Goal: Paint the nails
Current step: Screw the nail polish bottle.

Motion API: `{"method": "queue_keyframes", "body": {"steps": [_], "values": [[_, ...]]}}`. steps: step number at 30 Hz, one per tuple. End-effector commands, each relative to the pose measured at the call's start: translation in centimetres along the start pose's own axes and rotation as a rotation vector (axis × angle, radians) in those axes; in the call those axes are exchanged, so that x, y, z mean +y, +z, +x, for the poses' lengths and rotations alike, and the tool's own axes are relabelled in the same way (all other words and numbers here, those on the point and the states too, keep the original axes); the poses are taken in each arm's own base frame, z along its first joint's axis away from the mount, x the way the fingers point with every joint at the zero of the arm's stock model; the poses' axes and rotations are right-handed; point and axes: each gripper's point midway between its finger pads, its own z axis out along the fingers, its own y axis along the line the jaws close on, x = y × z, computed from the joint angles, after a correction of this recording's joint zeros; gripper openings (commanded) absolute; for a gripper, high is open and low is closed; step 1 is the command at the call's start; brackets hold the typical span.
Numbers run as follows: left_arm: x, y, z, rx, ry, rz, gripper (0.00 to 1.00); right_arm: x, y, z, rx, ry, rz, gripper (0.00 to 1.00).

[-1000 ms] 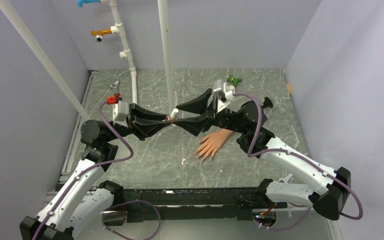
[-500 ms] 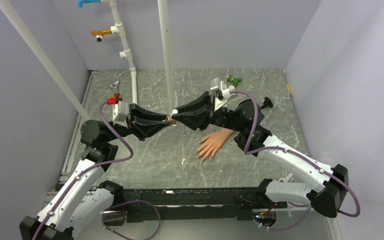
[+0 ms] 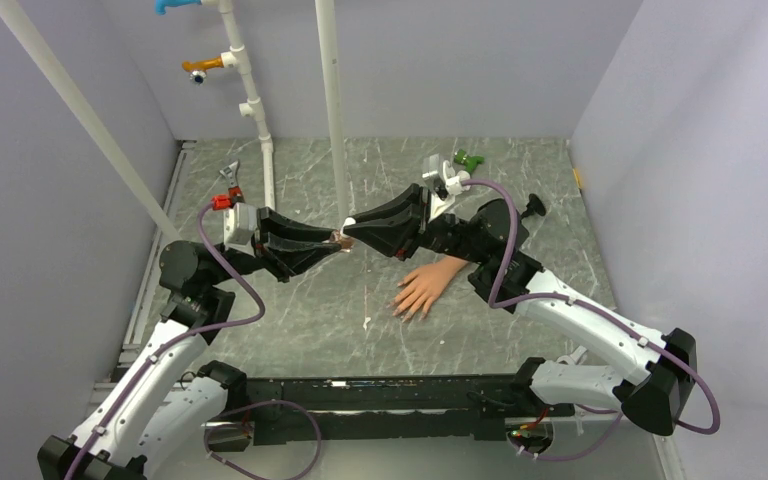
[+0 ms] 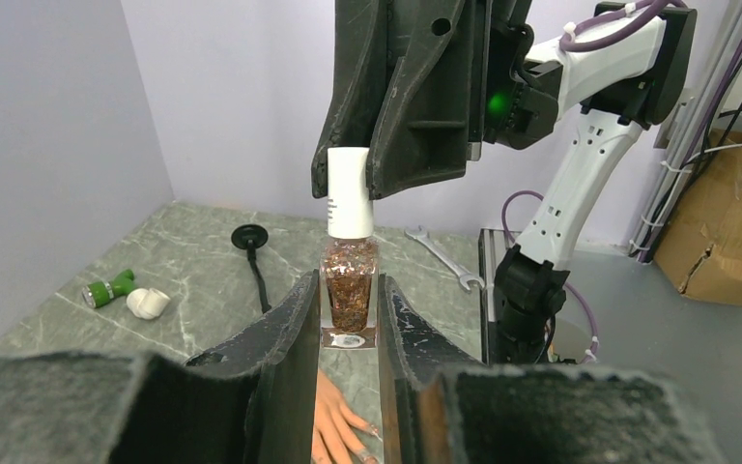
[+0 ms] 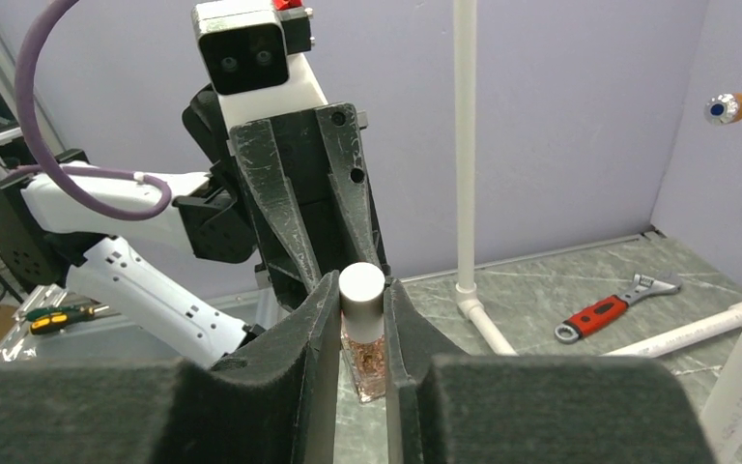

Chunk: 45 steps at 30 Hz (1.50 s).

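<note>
nails (image 3: 401, 311) sit at the tips of the peach mannequin hand (image 3: 426, 286), which lies flat on the grey marbled worktop (image 3: 300, 310) with fingers spread toward the near edge and its wrist stub under the right arm. the nails are too small in the top view to tell whether any carry polish. in the left wrist view a few of its fingers show low down between the left pads.

above the worktop and to the left of the mannequin hand, the two arms meet tip to tip over a small polish bottle (image 4: 349, 295) of brown glitter, held upright in the air. the left hand (image 4: 348, 286) is clenched on the glass body of the bottle. the right hand (image 5: 360, 286) is clenched on the white cap (image 5: 361, 299), one pad pressed against each side.

farther out, a red-handled wrench (image 3: 227, 190) lies at the back left near the foot of a white pipe (image 3: 332, 100). a green and white piece (image 3: 468, 158) lies at the back, and a black knob (image 3: 533, 205) lies to the right of the right arm.
</note>
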Motion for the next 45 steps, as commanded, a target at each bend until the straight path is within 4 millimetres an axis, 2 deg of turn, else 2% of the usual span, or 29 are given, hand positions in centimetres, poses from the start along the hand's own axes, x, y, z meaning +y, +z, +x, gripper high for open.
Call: {"method": "queue_keyframes", "body": {"steps": [1, 7, 15, 23, 30, 33, 38, 39, 40, 41, 43, 45], "values": [[-0.2, 0.2, -2.6, -0.051, 0.075, -0.016, 0.0, 0.2, -0.1, -1.0, -0.053, -0.014, 0.014, 0.06], [0.3, 0.0, -2.5, -0.041, 0.082, -0.048, 0.0, -0.2, 0.8, 0.0, -0.037, 0.021, 0.125, 0.02], [1.1, -0.3, -2.7, -0.053, 0.101, -0.115, 0.0, -1.3, 0.9, 0.2, -0.048, 0.049, 0.364, 0.0], [2.8, -0.9, -2.7, -0.055, 0.108, -0.226, 0.0, -2.1, 1.4, 1.6, -0.03, 0.081, 0.457, 0.0], [3.3, -1.1, -3.0, -0.072, 0.113, -0.263, 0.0, -2.5, 1.9, 2.6, -0.03, 0.099, 0.554, 0.0], [3.2, -1.1, -2.8, -0.072, 0.114, -0.257, 0.0, -2.5, 2.2, 2.8, -0.031, 0.104, 0.58, 0.0], [3.3, -1.1, -2.7, -0.067, 0.111, -0.255, 0.0, -2.2, 2.3, 2.1, -0.043, 0.112, 0.592, 0.0], [3.3, -1.1, -2.7, -0.068, 0.111, -0.258, 0.0, -2.1, 2.3, 2.1, -0.042, 0.114, 0.589, 0.05], [3.4, -1.1, -2.7, -0.066, 0.111, -0.26, 0.0, -2.0, 2.4, 2.0, -0.038, 0.115, 0.585, 0.21], [3.4, -1.1, -2.7, -0.066, 0.112, -0.258, 0.0, -1.9, 2.4, 2.0, -0.034, 0.114, 0.58, 0.42], [3.3, -1.0, -2.7, -0.066, 0.111, -0.254, 0.0, -1.8, 2.4, 2.0, -0.032, 0.114, 0.57, 0.7], [3.3, -1.0, -2.7, -0.065, 0.11, -0.253, 0.0, -1.6, 2.2, 1.5, -0.046, 0.108, 0.561, 0.82]]}}
